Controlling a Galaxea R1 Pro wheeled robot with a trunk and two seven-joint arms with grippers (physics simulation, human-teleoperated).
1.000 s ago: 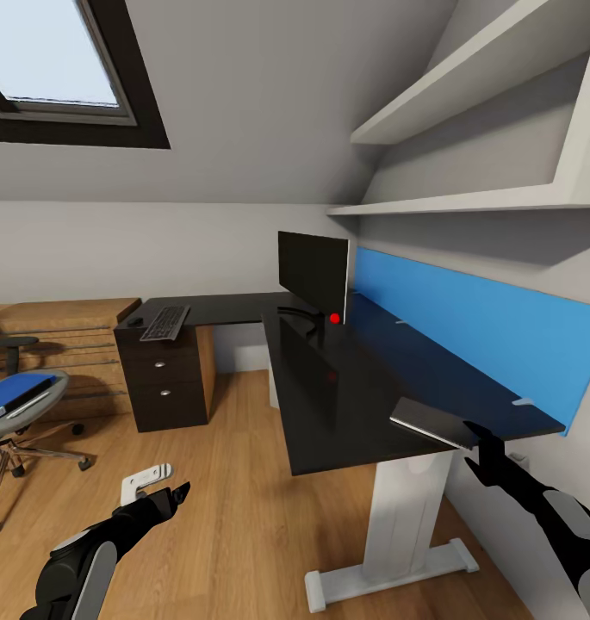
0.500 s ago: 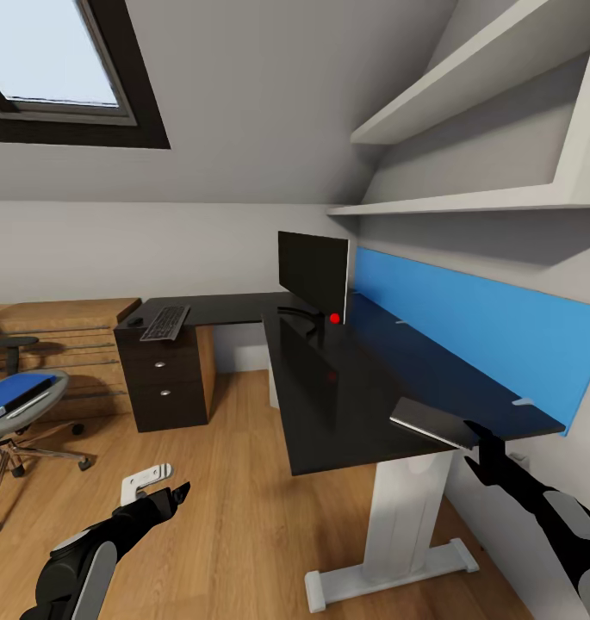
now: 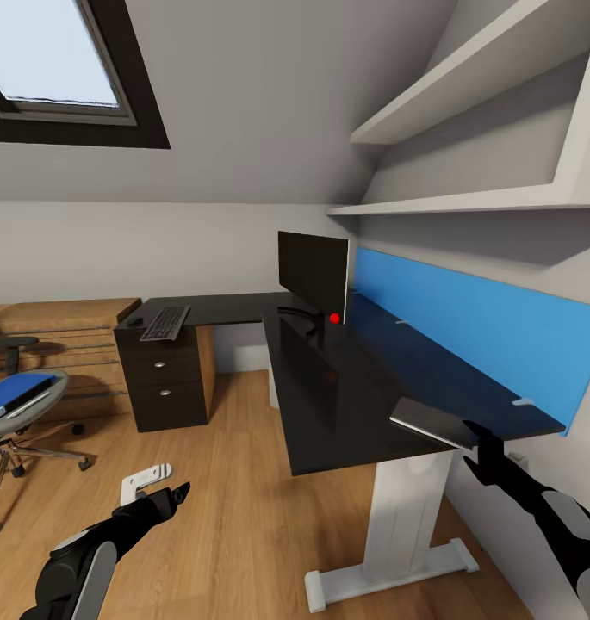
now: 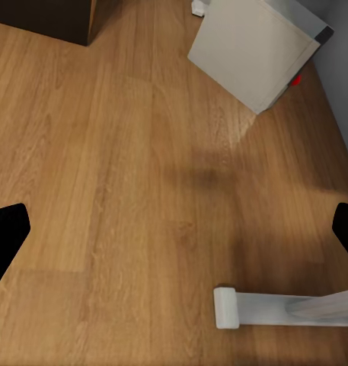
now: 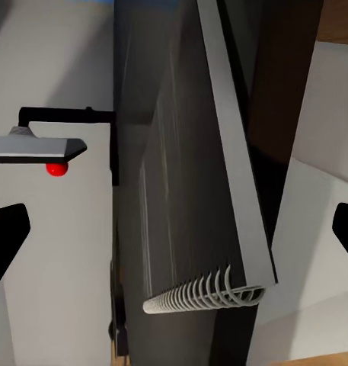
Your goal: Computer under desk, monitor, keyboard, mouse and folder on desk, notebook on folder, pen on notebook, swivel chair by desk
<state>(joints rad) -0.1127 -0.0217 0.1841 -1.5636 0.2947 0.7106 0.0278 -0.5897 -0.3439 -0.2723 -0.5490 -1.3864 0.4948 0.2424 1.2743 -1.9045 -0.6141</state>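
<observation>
The black desk (image 3: pixel 329 387) carries the monitor (image 3: pixel 312 274), with the keyboard (image 3: pixel 164 323) and mouse (image 3: pixel 135 321) on its far wing. A grey notebook (image 3: pixel 431 422) with a spiral edge (image 5: pixel 196 229) lies at the desk's near corner. My right gripper (image 3: pixel 484 452) hangs open just before it, apart from it. At the left, the blue folder (image 3: pixel 15 396) rests on the swivel chair (image 3: pixel 32 412). My left gripper (image 3: pixel 170 495) is open and empty over the floor, and its wrist view looks down on the computer (image 4: pixel 253 46). The pen is out of view.
A black drawer unit (image 3: pixel 165 379) stands under the keyboard, with a wooden chest (image 3: pixel 62 340) behind the chair. A blue wall panel (image 3: pixel 484 331) and white shelves (image 3: pixel 467 202) line the right wall. The desk's white leg (image 3: pixel 402 517) and foot (image 4: pixel 280 309) stand on the wooden floor.
</observation>
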